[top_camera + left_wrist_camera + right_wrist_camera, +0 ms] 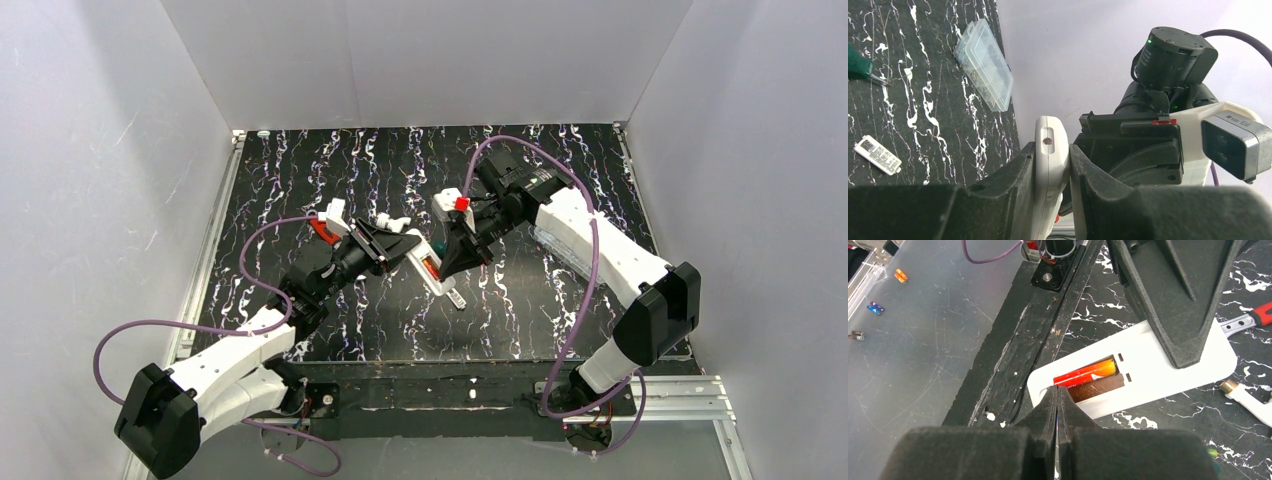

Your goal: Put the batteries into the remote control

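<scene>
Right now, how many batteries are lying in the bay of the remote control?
1. One battery lies in the upper slot, as the right wrist view shows it, of the remote control. The slot beside it looks empty, though the right gripper covers its near end.

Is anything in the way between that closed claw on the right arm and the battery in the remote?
Nothing visible. The right gripper has its shut tips right at the end of the battery, which lies uncovered in the back of the remote control.

The overhead camera looked down from behind onto the black marbled tabletop; both close wrist cameras shared the slim white plastic remote control.
</scene>
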